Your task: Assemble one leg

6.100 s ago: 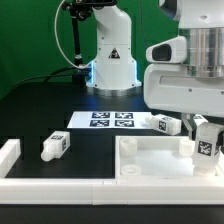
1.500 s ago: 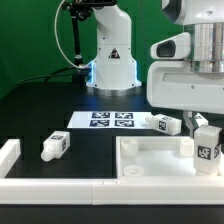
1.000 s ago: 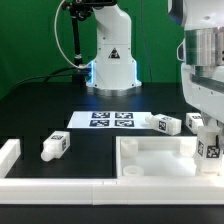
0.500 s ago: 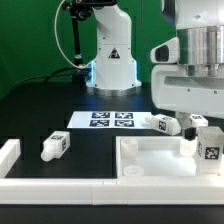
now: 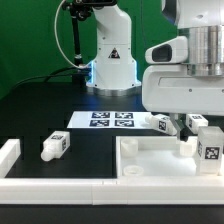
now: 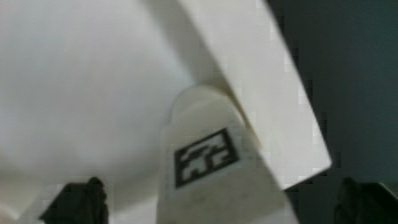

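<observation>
A white leg with a square tag stands upright at the right corner of the big white tabletop. My gripper hangs over it from the arm's large white hand. In the wrist view the tagged leg sits between my two dark fingertips, with a gap on each side; the gripper is open. The tabletop's white surface fills the area behind the leg. Two more legs lie close behind the tabletop, partly hidden by the hand. Another leg lies on the black table at the exterior view's left.
The marker board lies flat in the middle of the table. The arm's white base stands behind it. A white block sits at the exterior view's left edge, and a white strip runs along the front.
The arm's gripper has opened over the last second. The leg on the tabletop corner and the other legs have stayed where they were.
</observation>
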